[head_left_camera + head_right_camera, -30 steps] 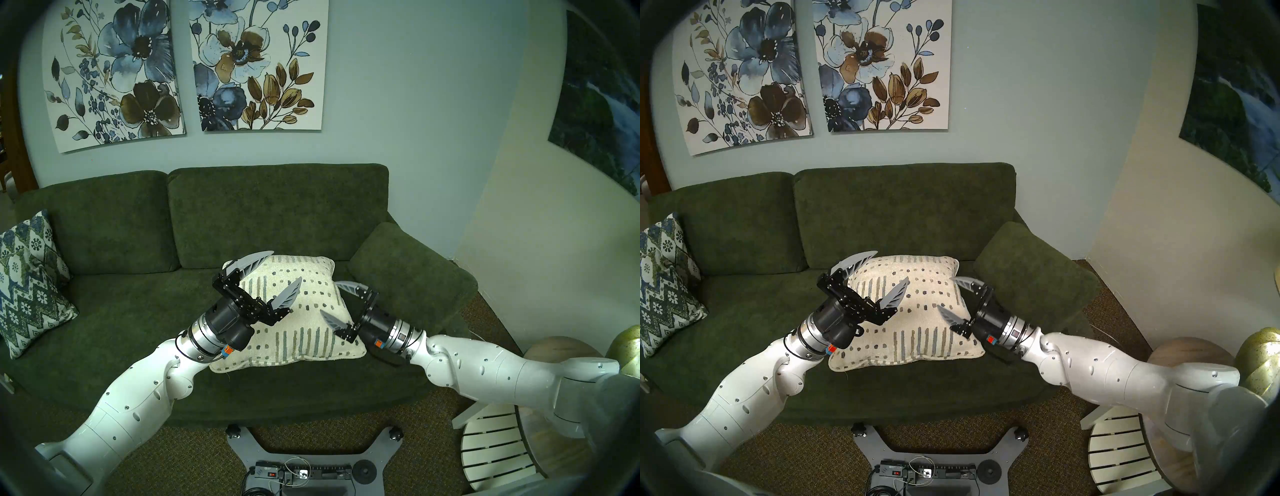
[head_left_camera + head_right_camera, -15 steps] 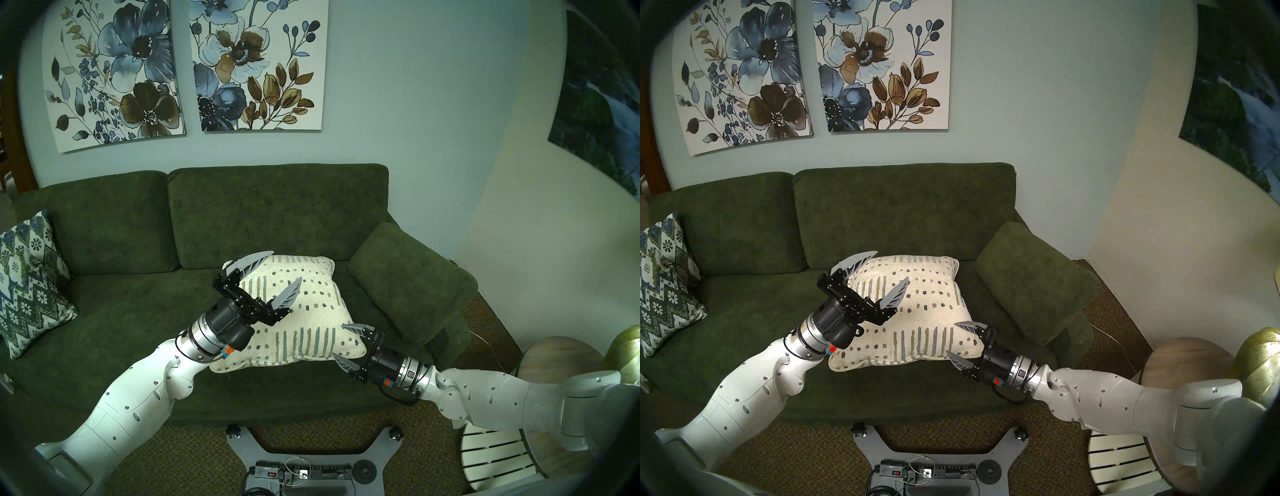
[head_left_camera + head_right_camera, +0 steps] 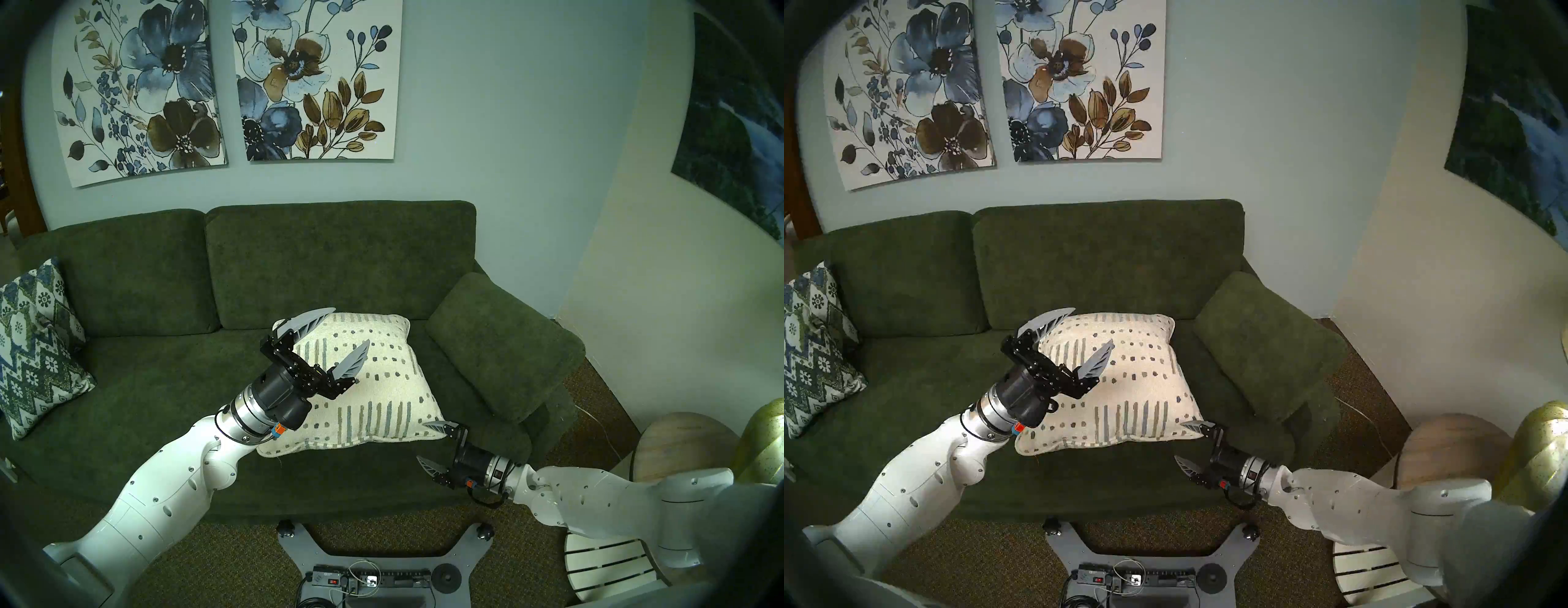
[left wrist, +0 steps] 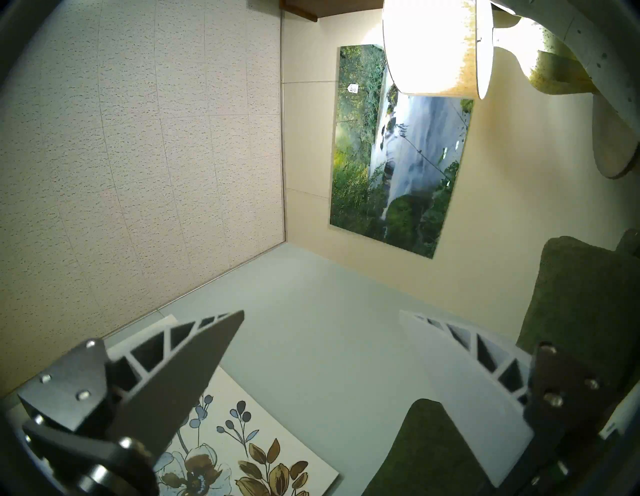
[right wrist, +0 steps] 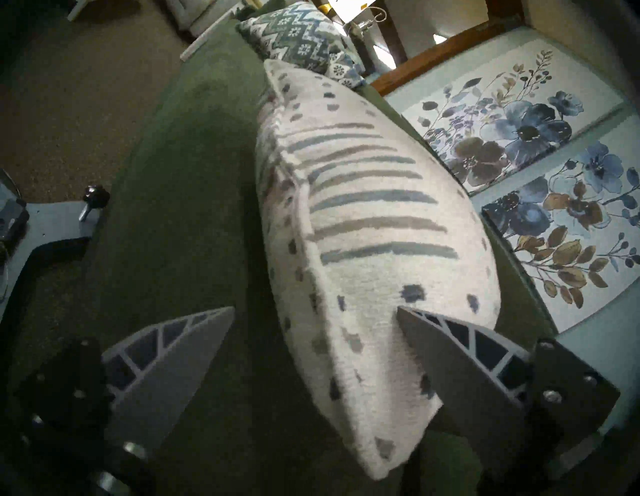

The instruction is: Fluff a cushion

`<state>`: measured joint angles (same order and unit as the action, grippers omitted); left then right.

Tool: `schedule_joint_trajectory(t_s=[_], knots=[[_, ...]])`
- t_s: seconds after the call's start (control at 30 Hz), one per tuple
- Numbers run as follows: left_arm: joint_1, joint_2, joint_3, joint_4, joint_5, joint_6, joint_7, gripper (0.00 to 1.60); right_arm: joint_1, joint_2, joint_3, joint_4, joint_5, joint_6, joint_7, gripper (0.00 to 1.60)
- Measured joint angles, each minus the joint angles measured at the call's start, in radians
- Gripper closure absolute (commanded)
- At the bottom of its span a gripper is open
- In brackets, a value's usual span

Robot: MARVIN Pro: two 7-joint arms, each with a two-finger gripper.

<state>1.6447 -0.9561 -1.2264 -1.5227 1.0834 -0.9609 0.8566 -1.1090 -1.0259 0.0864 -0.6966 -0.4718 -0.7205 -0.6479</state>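
Note:
The cushion (image 3: 382, 382) (image 3: 1136, 382) is cream-white with grey-blue and olive dashes and stripes, and lies flat on the green sofa seat (image 3: 169, 382). My left gripper (image 3: 350, 327) (image 3: 1093, 325) hovers open over its far left part, tilted upward. The left wrist view shows that gripper (image 4: 321, 311) with only wall and ceiling between its fingers. My right gripper (image 3: 421, 440) (image 3: 1178, 440) stands open low at the cushion's near right corner. In the right wrist view the gripper (image 5: 316, 308) has that corner of the cushion (image 5: 363, 259) between its spread fingers.
A blue-green zigzag pillow (image 3: 38, 348) leans at the sofa's left end. The sofa's right armrest (image 3: 500, 348) rises just beyond my right gripper. A round wooden side table (image 3: 687, 441), a gold lamp base (image 3: 763, 441) and a white slatted seat (image 3: 606, 564) stand at the right.
My right gripper has drawn back and down from the cushion's right edge to its near right corner, staying open. The left arm and the cushion have not moved.

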Motion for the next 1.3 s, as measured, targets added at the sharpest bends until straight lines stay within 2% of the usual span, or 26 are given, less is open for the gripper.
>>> schedule_joint_trajectory(t_s=[0.13, 0.2, 0.33, 0.47, 0.6, 0.9, 1.3], knots=[[0.0, 0.0, 0.0, 0.0, 0.0, 0.0, 0.0, 0.0, 0.012, -0.033, 0.01, 0.059, 0.011, -0.017, 0.008, 0.0], [0.0, 0.0, 0.0, 0.0, 0.0, 0.0, 0.0, 0.0, 0.024, -0.054, 0.018, 0.11, 0.016, -0.047, 0.007, 0.0], [0.0, 0.0, 0.0, 0.0, 0.0, 0.0, 0.0, 0.0, 0.036, -0.067, 0.024, 0.154, 0.017, -0.091, -0.005, 0.0], [0.0, 0.0, 0.0, 0.0, 0.0, 0.0, 0.0, 0.0, 0.054, -0.075, 0.028, 0.201, 0.004, -0.173, -0.046, 0.0], [0.0, 0.0, 0.0, 0.0, 0.0, 0.0, 0.0, 0.0, 0.063, -0.071, 0.028, 0.212, -0.022, -0.211, -0.092, 0.0], [0.0, 0.0, 0.0, 0.0, 0.0, 0.0, 0.0, 0.0, 0.08, -0.055, 0.014, 0.227, -0.106, -0.238, -0.213, 0.0], [0.0, 0.0, 0.0, 0.0, 0.0, 0.0, 0.0, 0.0, 0.079, -0.121, -0.004, 0.358, -0.129, -0.241, -0.21, 0.0]])
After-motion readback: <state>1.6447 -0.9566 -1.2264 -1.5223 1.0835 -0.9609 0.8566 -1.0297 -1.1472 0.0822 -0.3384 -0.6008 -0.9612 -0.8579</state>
